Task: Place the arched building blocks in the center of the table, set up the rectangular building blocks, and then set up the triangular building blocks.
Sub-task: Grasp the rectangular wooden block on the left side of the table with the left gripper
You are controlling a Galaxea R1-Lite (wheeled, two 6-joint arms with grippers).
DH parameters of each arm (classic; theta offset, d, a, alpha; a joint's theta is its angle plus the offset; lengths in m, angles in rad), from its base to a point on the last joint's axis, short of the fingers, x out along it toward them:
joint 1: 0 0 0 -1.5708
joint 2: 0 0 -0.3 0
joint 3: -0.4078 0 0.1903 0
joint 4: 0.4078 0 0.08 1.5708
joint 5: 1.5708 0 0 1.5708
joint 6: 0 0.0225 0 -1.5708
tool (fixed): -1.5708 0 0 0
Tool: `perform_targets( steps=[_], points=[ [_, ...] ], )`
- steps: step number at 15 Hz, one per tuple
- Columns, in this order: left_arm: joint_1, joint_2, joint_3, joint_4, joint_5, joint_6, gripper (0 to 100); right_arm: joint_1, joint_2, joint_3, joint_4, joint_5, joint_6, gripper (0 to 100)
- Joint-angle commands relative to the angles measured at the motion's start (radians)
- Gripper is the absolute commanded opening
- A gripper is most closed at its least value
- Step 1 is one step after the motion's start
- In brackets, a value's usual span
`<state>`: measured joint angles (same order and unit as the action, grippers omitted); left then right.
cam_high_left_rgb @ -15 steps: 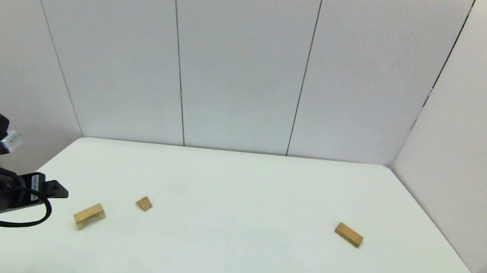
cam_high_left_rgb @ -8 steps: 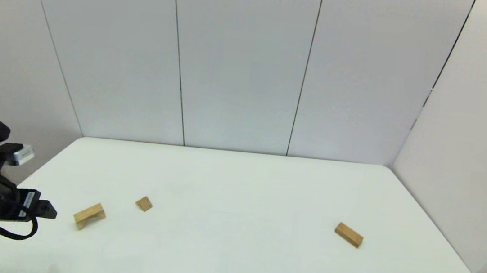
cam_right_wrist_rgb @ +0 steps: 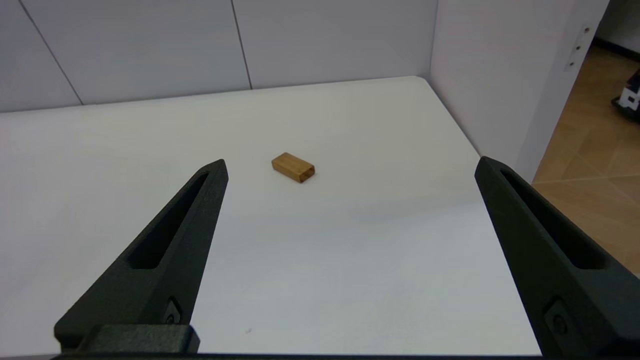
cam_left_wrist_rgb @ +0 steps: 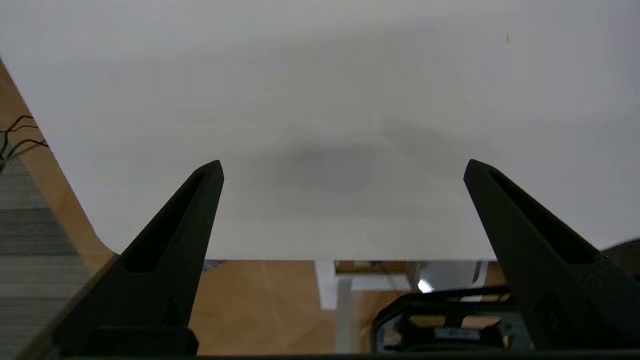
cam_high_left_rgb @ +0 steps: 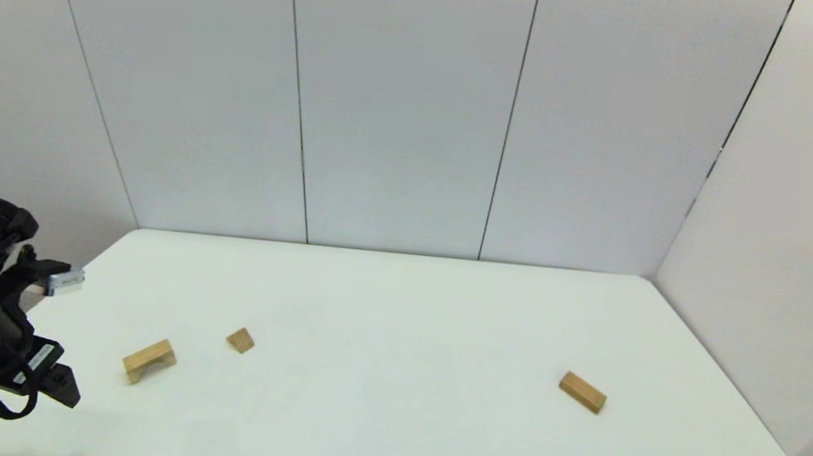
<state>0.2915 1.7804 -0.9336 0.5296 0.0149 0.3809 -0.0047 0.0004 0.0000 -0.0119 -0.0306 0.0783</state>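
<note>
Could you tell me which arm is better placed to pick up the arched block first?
Left. The left pincer, fingers apart, hangs over the table's left edge near the arched block. The right pincer faces the rectangular block instead.

One arched block, one triangular block, one rectangular block, on one table.

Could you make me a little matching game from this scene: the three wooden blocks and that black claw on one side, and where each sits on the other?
Things:
1. arched block
2. triangular block
3. rectangular block
4. left gripper

Places:
A. alone on the table's right side
B. over the table's near left corner, open, holding nothing
C. nearest the left gripper
D. just right of the arched block

Pairs: 1-C, 2-D, 3-A, 4-B
</note>
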Motion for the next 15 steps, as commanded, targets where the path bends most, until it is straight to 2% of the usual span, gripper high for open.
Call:
perform_targets(
  steps=[1,10,15],
  points=[
    [0.0,0.114,-0.085,0.04,0.002,0.092,100,0.0,0.0,0.0,0.0,0.0,0.0,100],
    [-0.025,0.327,-0.307,0.038,-0.003,0.349,100,0.0,0.0,0.0,0.0,0.0,0.0,100],
    [-0.097,0.373,-0.353,0.075,-0.001,0.355,100,0.0,0.0,0.0,0.0,0.0,0.0,100]
  ],
)
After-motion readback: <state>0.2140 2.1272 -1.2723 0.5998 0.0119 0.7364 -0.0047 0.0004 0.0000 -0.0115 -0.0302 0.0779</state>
